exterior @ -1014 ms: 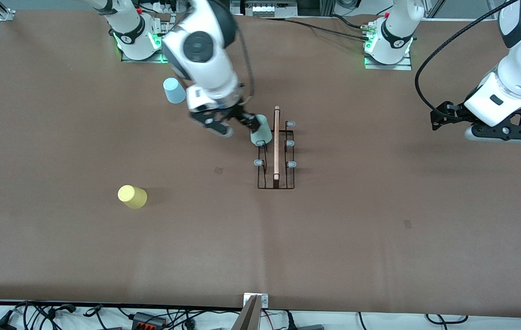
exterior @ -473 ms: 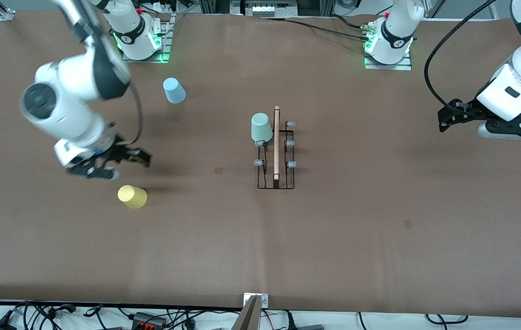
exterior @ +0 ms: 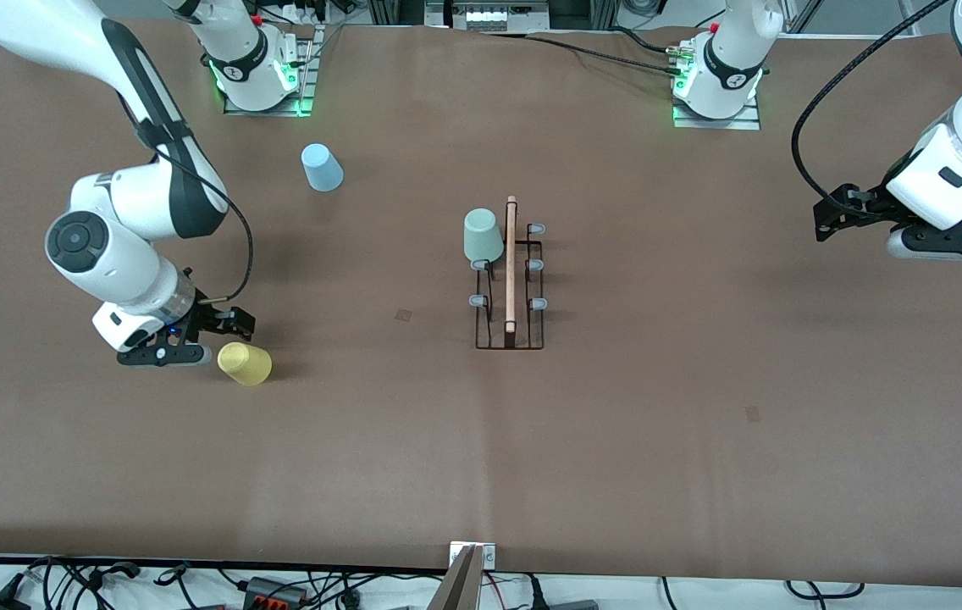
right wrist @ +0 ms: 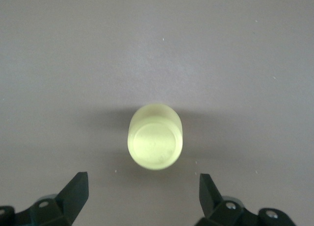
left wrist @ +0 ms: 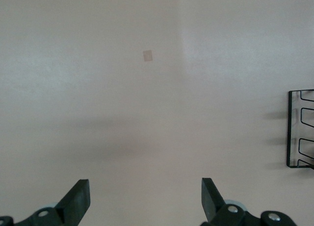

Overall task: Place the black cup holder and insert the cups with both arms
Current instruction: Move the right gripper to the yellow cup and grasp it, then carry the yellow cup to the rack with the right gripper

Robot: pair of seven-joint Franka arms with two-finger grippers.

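The black cup holder (exterior: 511, 284) stands mid-table, its wooden rod handle on top; its edge shows in the left wrist view (left wrist: 300, 128). A pale green cup (exterior: 482, 235) sits upside down on the prong farthest from the front camera, on the side toward the right arm's end. The yellow cup (exterior: 245, 363) stands upside down near the right arm's end. My right gripper (exterior: 193, 352) is low beside it, open and empty. In the right wrist view the cup (right wrist: 155, 142) lies just ahead of the open gripper (right wrist: 142, 179). The light blue cup (exterior: 322, 167) stands upside down near the right arm's base. My left gripper (exterior: 930, 241) waits open and empty (left wrist: 145, 184) over the left arm's end.
Small tape marks lie on the brown table, one (exterior: 404, 314) between the yellow cup and the holder and one (exterior: 753, 413) nearer the front camera toward the left arm's end. Cables and a bracket (exterior: 466, 576) line the table's front edge.
My right gripper let go of the green cup on the holder, swung to the right arm's end and came down beside the yellow cup. My left gripper drifted slightly outward.
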